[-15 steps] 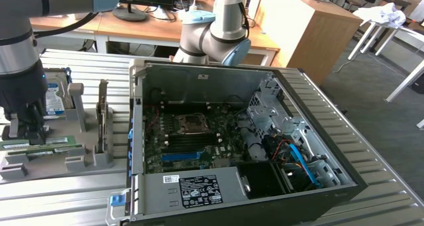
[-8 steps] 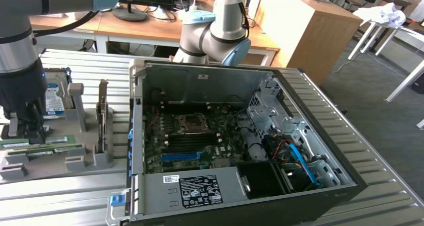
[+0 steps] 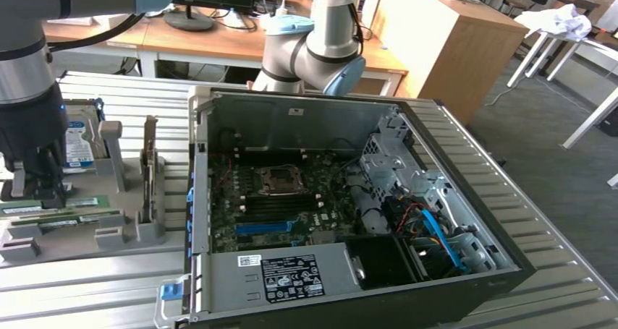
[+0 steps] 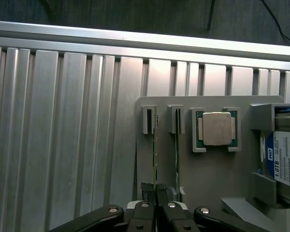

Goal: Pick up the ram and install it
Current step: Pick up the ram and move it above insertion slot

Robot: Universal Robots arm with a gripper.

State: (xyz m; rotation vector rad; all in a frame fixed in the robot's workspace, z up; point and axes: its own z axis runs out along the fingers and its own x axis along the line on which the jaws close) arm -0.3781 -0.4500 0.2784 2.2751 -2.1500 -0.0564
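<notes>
The ram (image 4: 155,145) is on edge in my gripper, lifted clear of its slot in the grey holder (image 4: 145,159), seen as a thin green line. My gripper (image 4: 155,187) is around the middle of its length, the two black fingertips (image 4: 147,187) pinching the stick. A second stick (image 4: 177,154) stands in the neighbouring slot. In the exterior view my gripper (image 3: 37,193) hangs straight down with the green stick over the holder, at that view's left. The open computer case (image 3: 464,199) lies beside it, its motherboard (image 3: 280,199) exposed.
A processor chip (image 4: 217,128) and a hard drive with a white-blue label (image 4: 286,162) sit on the same holder. A grey upright card (image 3: 150,170) stands between holder and case. A second robot arm (image 3: 323,47) rises behind the case. The table is ribbed aluminium (image 4: 63,145).
</notes>
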